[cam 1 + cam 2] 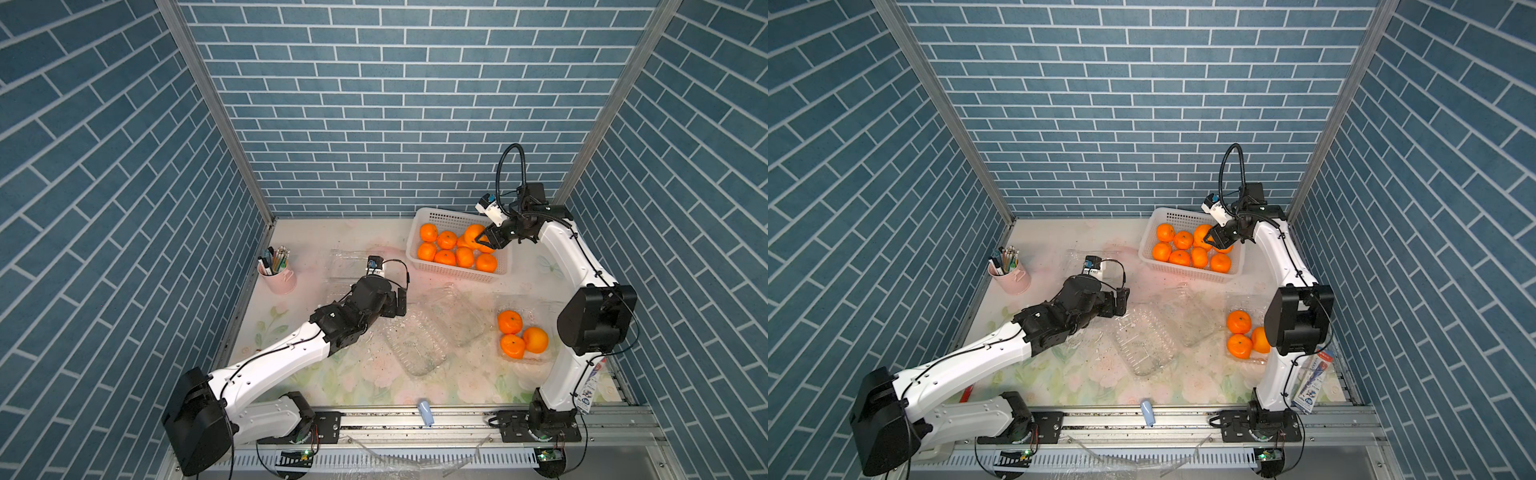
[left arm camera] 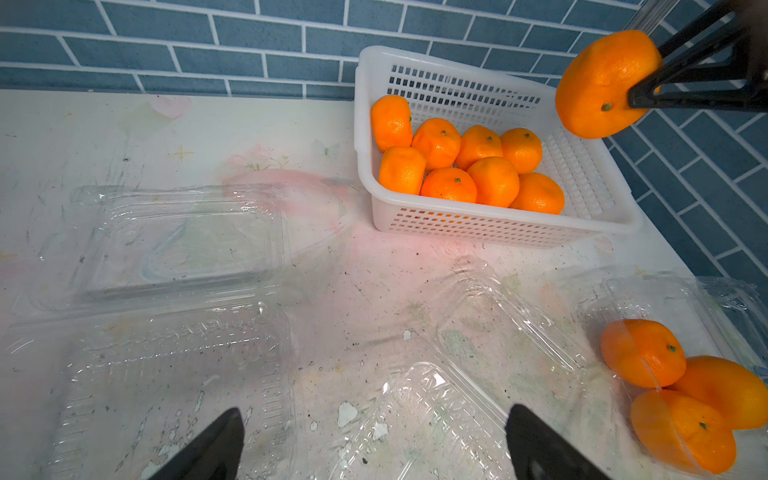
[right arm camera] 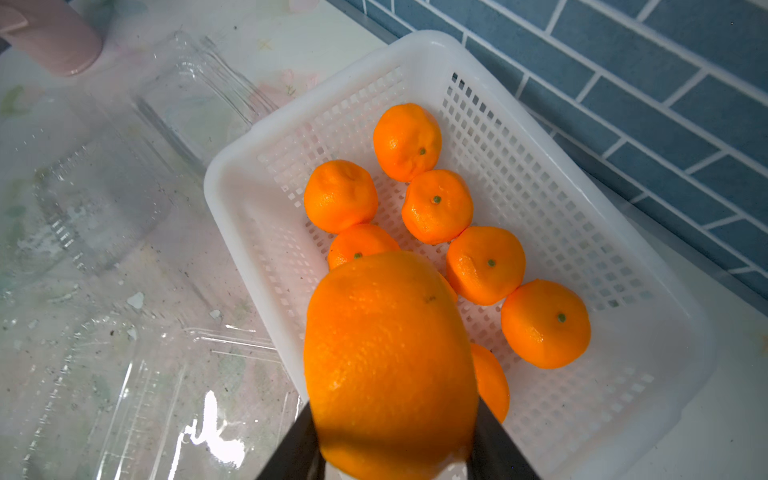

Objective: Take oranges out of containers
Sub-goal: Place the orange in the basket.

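Oranges (image 2: 451, 185), eight, lie in the white basket (image 2: 478, 228). The right fingers (image 3: 498, 453) clench another orange (image 3: 386, 365) just above them. Three oranges (image 1: 510, 322) sit in a clear container (image 2: 648, 299). The left fingers (image 2: 212, 453), spread wide, hover over an open container (image 2: 166, 374) on the tabletop (image 2: 374, 270).

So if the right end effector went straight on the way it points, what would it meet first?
Probably the oranges lying in the white basket, which its held orange hangs right over; depth is unclear.

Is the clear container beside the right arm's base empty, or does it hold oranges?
Not empty: three oranges sit in the container, visible in both top views and the left wrist view.
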You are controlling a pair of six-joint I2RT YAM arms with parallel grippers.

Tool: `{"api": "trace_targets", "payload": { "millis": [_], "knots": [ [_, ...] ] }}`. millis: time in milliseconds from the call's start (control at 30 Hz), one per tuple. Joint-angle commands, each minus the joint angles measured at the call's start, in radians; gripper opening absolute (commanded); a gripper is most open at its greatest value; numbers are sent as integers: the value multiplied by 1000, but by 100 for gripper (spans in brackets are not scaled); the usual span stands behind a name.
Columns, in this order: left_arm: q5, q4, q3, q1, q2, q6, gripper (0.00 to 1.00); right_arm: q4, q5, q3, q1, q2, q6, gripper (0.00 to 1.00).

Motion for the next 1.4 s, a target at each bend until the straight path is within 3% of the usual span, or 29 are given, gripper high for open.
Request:
{"api": "trace_targets", "payload": {
  "millis": [0,300,900,1133,1367],
  "knots": [
    [16,-23,-9,17,12,-7,99,-8,-42,-7,-1,35,-153,6],
    [49,18,-16,47,62,-29,99,-47,-41,-37,14,79,-285,7],
    [96,49,-14,80,110,-40,99,-158,195,66,41,262,-255,11],
    [102,49,-9,82,115,-42,99,-131,273,65,56,275,-222,23],
    [113,47,-4,82,113,-47,99,-131,263,101,60,270,-142,37]
  ]
}}
